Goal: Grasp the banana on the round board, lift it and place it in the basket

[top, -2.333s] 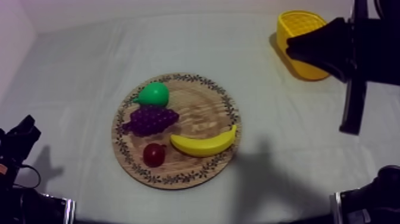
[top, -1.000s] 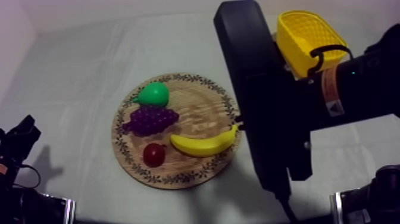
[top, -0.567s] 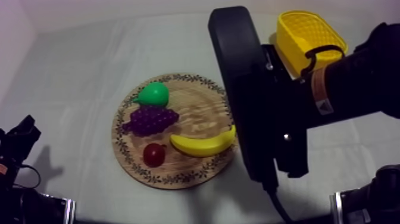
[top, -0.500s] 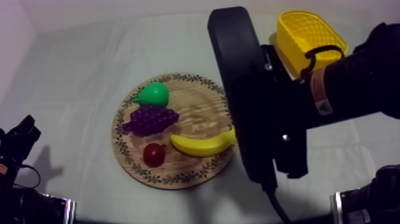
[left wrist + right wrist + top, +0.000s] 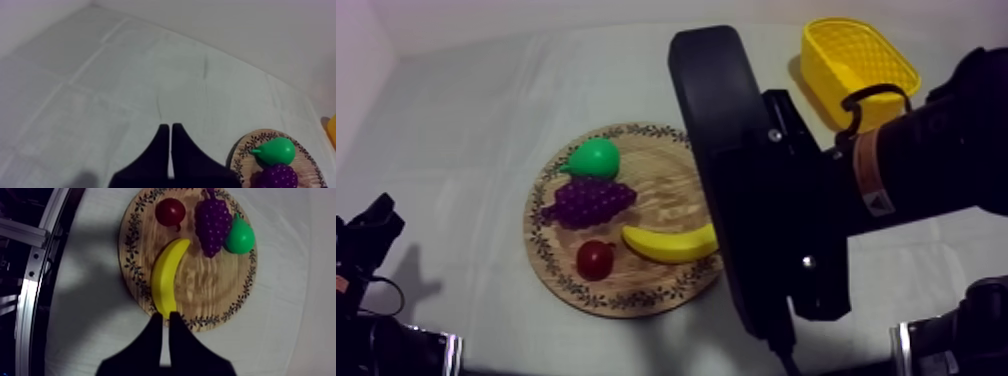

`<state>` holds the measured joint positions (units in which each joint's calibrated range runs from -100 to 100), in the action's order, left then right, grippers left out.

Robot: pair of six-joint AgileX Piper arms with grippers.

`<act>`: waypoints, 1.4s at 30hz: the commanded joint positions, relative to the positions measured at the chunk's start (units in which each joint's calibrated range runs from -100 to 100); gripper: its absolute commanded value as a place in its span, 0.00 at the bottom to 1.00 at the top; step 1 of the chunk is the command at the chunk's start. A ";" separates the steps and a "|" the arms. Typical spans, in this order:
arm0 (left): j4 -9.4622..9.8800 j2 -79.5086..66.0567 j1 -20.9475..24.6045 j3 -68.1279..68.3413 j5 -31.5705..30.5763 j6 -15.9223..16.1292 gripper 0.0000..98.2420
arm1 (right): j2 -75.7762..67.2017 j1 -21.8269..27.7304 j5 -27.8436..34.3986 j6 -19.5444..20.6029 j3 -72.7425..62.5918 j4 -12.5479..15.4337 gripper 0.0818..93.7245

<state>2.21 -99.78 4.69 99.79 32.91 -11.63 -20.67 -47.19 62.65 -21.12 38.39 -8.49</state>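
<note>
The yellow banana (image 5: 669, 244) lies on the front right of the round wooden board (image 5: 658, 186), its right tip hidden under my right arm (image 5: 756, 200). The right wrist view looks down at a slant: my right gripper (image 5: 165, 317) is shut, a narrow wedge just off the banana's (image 5: 166, 278) near end, above the board's rim (image 5: 210, 319). The yellow basket (image 5: 856, 57) stands at the back right. My left gripper (image 5: 167, 131) is shut over bare cloth, left of the board (image 5: 239, 154), and rests low at the left (image 5: 370, 228).
A green pear (image 5: 594, 158), purple grapes (image 5: 586, 200) and a small red fruit (image 5: 595, 259) share the board with the banana. In the right wrist view a metal frame (image 5: 35, 263) runs along the table's edge beyond the cloth.
My right arm has swung in from the back right and moved left over the board's right side, now covering the banana's right tip. The fruit and the left arm have not moved.
</note>
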 commanded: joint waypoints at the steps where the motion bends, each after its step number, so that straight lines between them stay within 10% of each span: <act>1: -0.03 -0.05 -0.02 -0.01 -0.01 -0.02 0.00 | 0.07 0.04 -0.21 -0.01 -0.01 -0.10 0.04; 37: -0.03 -0.05 -0.02 -0.01 -0.01 -0.01 0.00 | 1.45 -1.74 7.54 -0.54 -4.38 -0.61 0.05; 42: -0.03 -0.05 -0.02 -0.01 -0.01 -0.02 0.00 | 1.29 -2.12 6.57 -0.02 -3.11 -1.05 0.36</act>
<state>2.21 -99.78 4.69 99.79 32.91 -11.63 -19.32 -49.33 69.85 -21.35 35.17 -9.45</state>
